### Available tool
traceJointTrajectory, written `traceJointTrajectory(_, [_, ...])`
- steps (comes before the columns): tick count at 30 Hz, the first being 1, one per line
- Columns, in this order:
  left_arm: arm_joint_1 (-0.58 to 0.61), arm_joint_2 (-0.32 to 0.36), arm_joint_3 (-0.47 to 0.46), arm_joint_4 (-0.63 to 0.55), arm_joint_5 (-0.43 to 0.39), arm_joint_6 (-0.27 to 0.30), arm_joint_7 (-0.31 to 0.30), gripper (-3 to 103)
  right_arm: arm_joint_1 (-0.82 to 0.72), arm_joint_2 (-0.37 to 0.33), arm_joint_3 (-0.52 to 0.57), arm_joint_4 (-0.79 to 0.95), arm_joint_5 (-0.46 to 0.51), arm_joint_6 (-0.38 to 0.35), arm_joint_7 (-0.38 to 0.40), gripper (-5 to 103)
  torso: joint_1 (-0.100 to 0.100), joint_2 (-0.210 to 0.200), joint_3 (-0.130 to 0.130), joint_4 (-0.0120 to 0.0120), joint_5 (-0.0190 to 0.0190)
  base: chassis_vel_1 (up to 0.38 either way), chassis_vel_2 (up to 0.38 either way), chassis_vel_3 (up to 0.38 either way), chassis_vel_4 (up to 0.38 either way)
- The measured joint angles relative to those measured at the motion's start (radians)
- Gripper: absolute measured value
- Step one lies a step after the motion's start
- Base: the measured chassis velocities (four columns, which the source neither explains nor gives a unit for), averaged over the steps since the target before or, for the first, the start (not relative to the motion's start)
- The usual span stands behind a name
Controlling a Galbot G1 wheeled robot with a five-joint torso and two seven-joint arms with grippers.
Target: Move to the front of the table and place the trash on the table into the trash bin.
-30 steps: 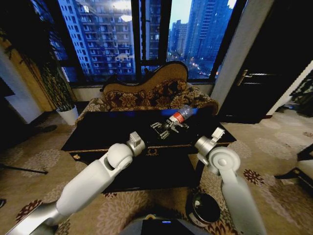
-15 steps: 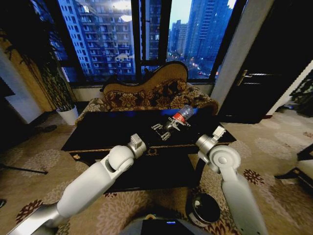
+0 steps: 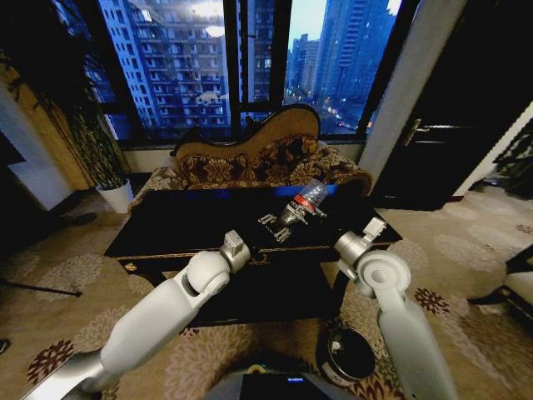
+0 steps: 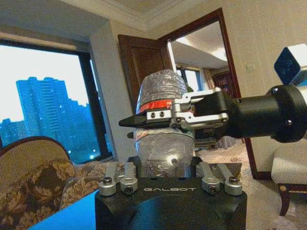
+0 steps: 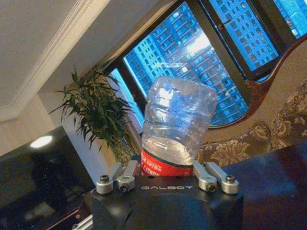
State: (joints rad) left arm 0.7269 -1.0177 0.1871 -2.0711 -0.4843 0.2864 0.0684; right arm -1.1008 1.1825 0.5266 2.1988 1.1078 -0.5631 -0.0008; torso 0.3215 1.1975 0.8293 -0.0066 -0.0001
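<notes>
Night towers fill the window behind a brown floral sofa (image 3: 258, 162), and in front sits the black glossy bench (image 3: 183, 221). One clear bottle (image 3: 305, 200) w/ a red label is in the air above its top, right of centre, long axis slanting from near-left to far-right. Both arms are at it. The left gripper (image 3: 271, 226) reaches from the near-left end, along the axis; in the left wrist view the bottle's body sits between its jaws, though whether they press it I can't tell. The right gripper (image 4: 158, 118) comes in from the side, jaws closing across the label band (not yet a firm pinch). One black trash bin (image 3: 350, 353) stands on the carpet, below the right arm, so that arm is nearer. Count: 1 bottle, 1 bin, 2 grippers.
</notes>
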Motion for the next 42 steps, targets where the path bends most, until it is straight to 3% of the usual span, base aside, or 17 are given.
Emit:
traceJointTrajectory(4, [0.002,-0.002,-0.002,-0.002,-0.003,0.006,-0.002,56,-0.004,0.003,-0.001,0.001,-0.001,0.000,-0.002,30,0.000,0.000,0.000,0.0000,0.0000,0.000,0.000,0.000,0.000])
traceJointTrajectory(6, [0.003,-0.003,-0.006,-0.003,-0.005,0.007,-0.002,72,-0.011,0.006,-0.001,0.001,-0.006,0.000,-0.002,28,0.000,0.000,0.000,0.0000,0.0000,0.000,0.000,0.000,0.000])
traceJointTrajectory(10, [0.005,-0.003,-0.012,-0.009,-0.010,0.009,-0.003,77,-0.015,0.007,0.000,0.001,-0.011,0.000,-0.001,28,0.000,0.000,0.000,0.0000,0.0001,0.000,0.000,0.000,0.000])
traceJointTrajectory(13, [0.013,-0.005,-0.028,-0.025,-0.030,0.024,-0.015,93,-0.017,0.007,0.005,0.001,-0.016,0.000,0.000,28,0.000,0.000,0.000,0.0000,0.0000,0.000,0.000,0.000,0.000])
traceJointTrajectory(16, [0.023,-0.001,-0.042,-0.045,-0.052,0.039,-0.025,99,-0.020,0.007,0.010,0.001,-0.018,0.000,0.000,28,0.000,0.000,0.000,-0.0001,-0.0001,0.000,0.000,0.000,0.000])
traceJointTrajectory(21, [0.054,0.029,-0.058,-0.087,-0.091,0.060,-0.051,100,-0.036,0.008,0.017,0.001,-0.034,0.003,0.000,28,0.000,0.000,0.000,0.0000,0.0000,0.000,0.000,0.000,0.000])
traceJointTrajectory(24, [0.131,0.072,-0.148,-0.141,-0.117,0.096,-0.068,100,-0.059,0.010,0.034,0.001,-0.056,0.009,0.001,28,0.000,0.000,0.000,0.0000,-0.0002,0.000,0.000,0.000,0.000])
traceJointTrajectory(29, [0.207,0.106,-0.246,-0.192,-0.129,0.107,-0.086,100,-0.066,0.013,0.046,0.001,-0.085,0.018,0.001,28,0.000,0.000,0.000,0.0000,0.0000,0.000,0.000,0.000,0.000])
traceJointTrajectory(32, [0.255,0.107,-0.324,-0.212,-0.127,0.115,-0.131,100,-0.074,0.017,0.047,0.004,-0.129,0.039,0.001,28,0.000,0.000,0.000,0.0001,-0.0002,0.000,0.000,0.000,0.000])
traceJointTrajectory(35, [0.317,0.099,-0.461,-0.231,-0.131,0.151,-0.218,100,-0.096,0.027,0.040,0.011,-0.224,0.073,0.001,28,0.000,0.000,0.000,0.0002,-0.0002,0.000,0.000,0.000,0.000])
traceJointTrajectory(36, [0.317,0.099,-0.461,-0.231,-0.131,0.151,-0.218,100,-0.096,0.027,0.040,0.011,-0.224,0.073,0.001,28,0.000,0.000,0.000,0.0002,-0.0002,0.000,0.000,0.000,0.000])
traceJointTrajectory(38, [0.350,0.085,-0.545,-0.216,-0.129,0.153,-0.301,100,-0.111,0.039,0.043,0.005,-0.318,0.111,0.001,28,0.000,0.000,0.000,0.0001,0.0000,0.000,0.000,0.000,0.000])
traceJointTrajectory(42, [0.383,0.039,-0.638,-0.181,-0.109,0.158,-0.342,100,-0.122,0.053,0.065,0.004,-0.412,0.148,0.001,28,0.000,0.000,0.000,0.0000,-0.0002,0.000,0.000,0.000,0.000])
